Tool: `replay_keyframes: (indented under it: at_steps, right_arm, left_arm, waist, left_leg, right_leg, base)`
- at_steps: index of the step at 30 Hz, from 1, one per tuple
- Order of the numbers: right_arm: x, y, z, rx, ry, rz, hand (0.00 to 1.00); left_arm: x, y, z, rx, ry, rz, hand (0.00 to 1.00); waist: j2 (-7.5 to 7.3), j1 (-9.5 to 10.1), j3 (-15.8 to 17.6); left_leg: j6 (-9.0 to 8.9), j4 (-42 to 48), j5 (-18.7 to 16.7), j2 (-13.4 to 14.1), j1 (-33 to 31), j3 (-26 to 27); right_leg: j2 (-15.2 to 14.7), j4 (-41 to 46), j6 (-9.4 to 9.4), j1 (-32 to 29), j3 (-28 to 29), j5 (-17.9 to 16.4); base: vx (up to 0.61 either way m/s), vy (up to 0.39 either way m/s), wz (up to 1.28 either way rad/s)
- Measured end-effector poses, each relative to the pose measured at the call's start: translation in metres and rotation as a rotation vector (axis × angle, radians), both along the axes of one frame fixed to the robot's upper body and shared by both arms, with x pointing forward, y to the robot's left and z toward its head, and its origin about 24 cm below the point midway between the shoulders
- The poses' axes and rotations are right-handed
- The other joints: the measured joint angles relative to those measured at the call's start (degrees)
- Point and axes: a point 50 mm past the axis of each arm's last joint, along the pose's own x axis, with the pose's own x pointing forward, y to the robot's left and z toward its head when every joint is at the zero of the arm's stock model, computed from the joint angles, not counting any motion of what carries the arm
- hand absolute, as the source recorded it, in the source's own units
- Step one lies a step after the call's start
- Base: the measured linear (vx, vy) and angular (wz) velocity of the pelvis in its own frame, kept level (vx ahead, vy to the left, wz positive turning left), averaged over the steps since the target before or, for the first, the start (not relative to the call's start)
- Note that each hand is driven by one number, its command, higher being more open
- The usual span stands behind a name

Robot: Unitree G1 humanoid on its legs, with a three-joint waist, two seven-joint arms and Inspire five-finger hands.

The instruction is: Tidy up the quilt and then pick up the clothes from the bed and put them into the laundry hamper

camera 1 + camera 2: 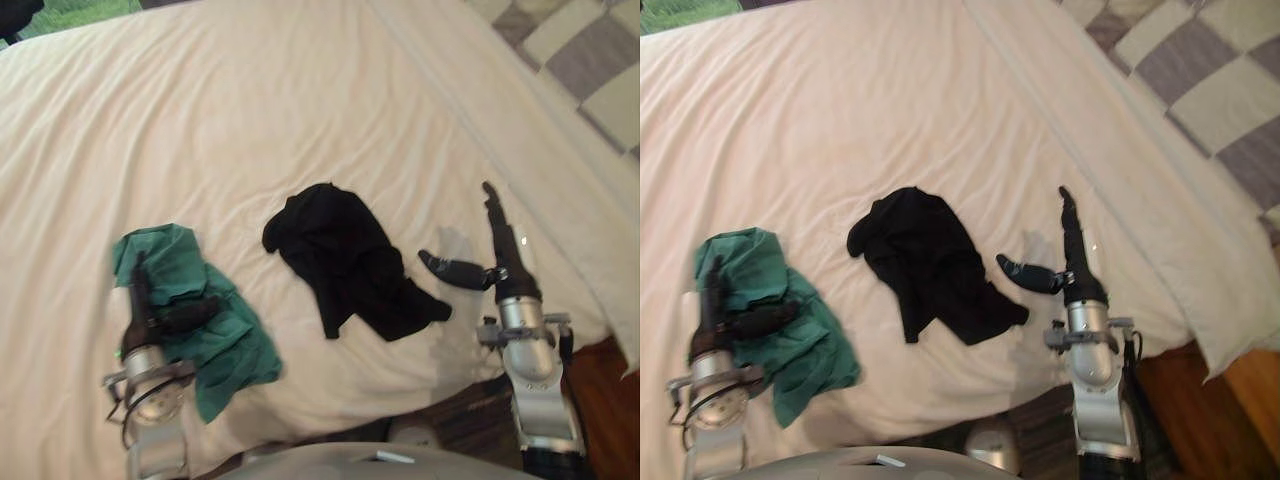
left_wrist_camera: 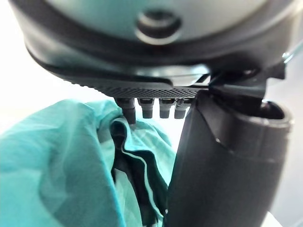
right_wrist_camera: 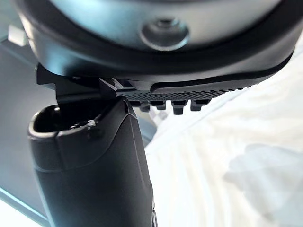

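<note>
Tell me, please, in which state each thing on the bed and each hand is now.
Cream quilt: spread flat, lightly wrinkled.
Green garment: crumpled, lying on the quilt, not gripped.
Black garment: crumpled, lying free on the quilt.
Left hand: open, over the green garment.
Right hand: open, thumb spread, holding nothing.

Beneath the fingers of the left hand (image 1: 146,322), the green garment (image 1: 235,345) is thin, creased matt cloth; the black garment (image 1: 345,255) between the two hands is soft matt fabric. The cream quilt (image 1: 250,110) is finely wrinkled cloth.
</note>
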Motion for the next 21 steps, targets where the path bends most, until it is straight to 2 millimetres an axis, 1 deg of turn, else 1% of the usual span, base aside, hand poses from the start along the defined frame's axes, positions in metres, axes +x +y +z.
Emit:
replay_keyframes:
  at_steps: [2, 3, 5, 8, 11, 16, 21]
  right_arm:
    - [-0.001, 0.001, -0.002, 0.002, 0.014, 0.007, 1.00]
    - [-0.001, 0.002, -0.003, 0.003, 0.017, 0.010, 1.00]
    - [-0.001, 0.006, -0.005, 0.006, 0.033, 0.035, 1.00]
    - [0.000, 0.014, -0.007, 0.012, 0.041, 0.071, 1.00]
    - [0.001, 0.021, -0.009, 0.016, 0.050, 0.102, 1.00]
    - [0.002, 0.030, -0.010, 0.019, 0.060, 0.146, 1.00]
    - [0.005, 0.038, -0.010, 0.017, 0.061, 0.191, 1.00]
  left_arm:
    - [-0.010, -0.001, -0.010, -0.022, 0.056, -0.001, 0.00]
    - [-0.011, -0.001, -0.013, -0.030, 0.068, -0.004, 0.00]
    - [-0.012, -0.004, -0.023, -0.058, 0.108, -0.019, 0.00]
    - [-0.011, -0.006, -0.025, -0.068, 0.115, -0.038, 0.00]
    - [-0.010, -0.011, -0.031, -0.091, 0.133, -0.072, 0.00]
    - [-0.008, -0.018, -0.034, -0.108, 0.146, -0.114, 0.00]
    - [-0.007, -0.019, -0.035, -0.110, 0.150, -0.125, 0.00]
  waist:
    - [0.04, 0.09, 0.0]
    - [-0.07, 0.10, -0.1]
    - [-0.80, 0.34, -0.3]
    - [-1.43, 1.20, -0.7]
    - [-1.69, 1.38, -0.9]
    - [-2.00, 1.44, -1.1]
    - [-2.93, 1.60, -1.6]
  left_leg:
    - [-0.11, 0.1, -0.1, 0.0, 0.0, 0.1]
    - [-0.17, 0.1, -0.1, 0.0, 0.0, 0.2]
    - [-0.19, 0.1, -0.1, -0.5, 0.0, 0.6]
    - [-0.18, 0.1, -0.1, -0.9, -0.1, 1.6]
    - [-0.18, 0.1, -0.1, -1.2, -0.1, 1.4]
    - [-0.18, 0.0, -0.1, -1.5, -0.1, 0.9]
    - [-0.18, -0.1, -0.1, -1.9, -0.1, 0.8]
  right_leg:
    - [0.1, 0.0, 0.04, 0.0, 0.1, 0.1]
    - [0.0, -0.1, 0.08, -0.1, 0.1, 0.1]
    - [-0.3, -0.7, 0.37, -0.2, 0.7, 0.6]
    - [-0.4, -2.6, 0.50, -0.1, 1.4, 2.1]
    - [-0.4, -4.2, 0.70, 0.7, 1.2, 3.1]
    - [-0.4, -5.4, 0.87, 1.7, 0.5, 3.7]
    - [-0.6, -6.2, 1.04, 2.1, 0.2, 4.2]
  base:
    - [-0.02, -0.001, -0.01]
    - [-0.05, 0.024, -0.02]
    - [-0.04, 0.028, -0.07]
    - [-0.03, 0.024, -0.14]
    - [-0.02, 0.014, 0.01]
    - [-0.01, 0.003, 0.06]
    - [0.00, 0.002, 0.02]
